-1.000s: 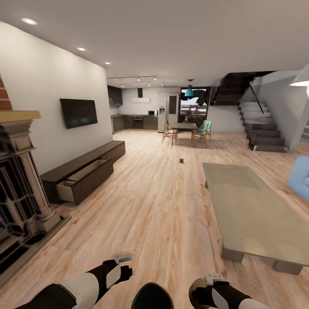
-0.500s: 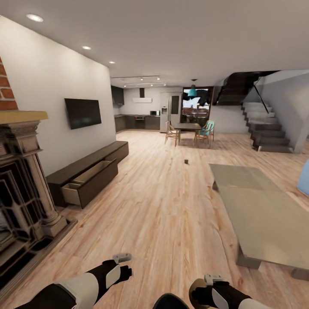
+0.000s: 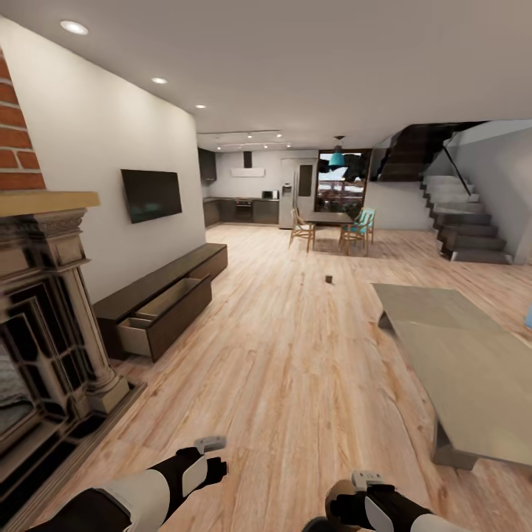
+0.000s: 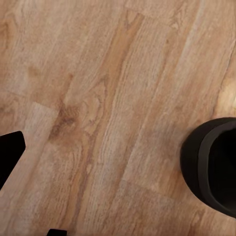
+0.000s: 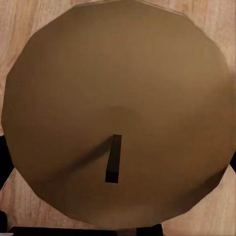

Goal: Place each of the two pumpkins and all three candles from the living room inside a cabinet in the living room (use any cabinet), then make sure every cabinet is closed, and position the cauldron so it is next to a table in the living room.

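— While the robot is standing on the wood floor (image 3: 295, 355), what is it looking at?

— It is looking down a long room. The cabinet (image 3: 159, 295) is sitting along the wall at about ten o'clock, and one drawer (image 3: 166, 314) is hanging open with its pale inside showing. The table (image 3: 473, 362) is lying at about two o'clock, low and grey.

— Is anything sitting on the floor?

— A small dark thing (image 3: 329, 279) is sitting far off at twelve o'clock. It is too tiny to tell what it is.

— What are the hands doing?

— The left gripper (image 3: 213, 458) is hanging low at seven o'clock. Its wrist camera is showing floor boards and a round black pot, the cauldron (image 4: 214, 167), standing near. I cannot tell if that gripper is open or closed.

— And the other one?

— The right gripper (image 3: 355, 502) is hanging at five o'clock. Its dark fingers are sitting on both sides of a candle (image 5: 118, 113), a big brown round top with a little dark wick (image 5: 113, 159). It looks like it is gripping the candle.

— What else is showing?

— A fireplace (image 3: 44, 332) at nine o'clock, and a TV (image 3: 151, 194) on the wall.
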Available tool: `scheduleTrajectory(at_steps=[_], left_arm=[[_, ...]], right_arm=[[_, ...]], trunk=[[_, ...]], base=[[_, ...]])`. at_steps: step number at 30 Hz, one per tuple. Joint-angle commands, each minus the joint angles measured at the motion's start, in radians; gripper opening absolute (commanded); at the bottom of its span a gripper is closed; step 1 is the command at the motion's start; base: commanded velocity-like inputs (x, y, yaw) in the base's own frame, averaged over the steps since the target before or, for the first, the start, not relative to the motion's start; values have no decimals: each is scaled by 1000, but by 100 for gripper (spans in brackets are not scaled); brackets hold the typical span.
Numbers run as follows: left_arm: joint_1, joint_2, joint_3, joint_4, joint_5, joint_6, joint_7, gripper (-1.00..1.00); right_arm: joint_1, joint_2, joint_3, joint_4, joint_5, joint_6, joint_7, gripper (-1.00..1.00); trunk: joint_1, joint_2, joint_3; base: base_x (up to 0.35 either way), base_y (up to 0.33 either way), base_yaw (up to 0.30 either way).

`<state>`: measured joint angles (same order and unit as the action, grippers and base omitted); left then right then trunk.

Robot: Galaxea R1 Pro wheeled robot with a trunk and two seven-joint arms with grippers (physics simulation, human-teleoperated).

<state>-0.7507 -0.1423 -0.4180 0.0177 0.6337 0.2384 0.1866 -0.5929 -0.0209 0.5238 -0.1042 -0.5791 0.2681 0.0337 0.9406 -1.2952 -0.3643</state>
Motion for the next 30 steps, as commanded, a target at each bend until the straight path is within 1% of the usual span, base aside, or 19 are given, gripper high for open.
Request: scheduleTrajectory(at_steps=[1, 16, 30], left_arm=[[-1, 0, -8, 1, 9, 2, 2, 100], [-1, -1, -9, 1, 8, 2, 2, 100], [-1, -2, -10, 1, 8, 2, 2, 100]], right_arm=[[-1, -1, 4, -2, -2, 5, 2, -100], [-1, -1, 4, 17, -2, 2, 2, -100], [-1, -1, 4, 28, -2, 2, -1, -100]], trunk=[[0, -1, -1], [0, -1, -1], [0, -1, -1]], base=[[2, 337, 0], [11, 338, 0], [194, 306, 0]])
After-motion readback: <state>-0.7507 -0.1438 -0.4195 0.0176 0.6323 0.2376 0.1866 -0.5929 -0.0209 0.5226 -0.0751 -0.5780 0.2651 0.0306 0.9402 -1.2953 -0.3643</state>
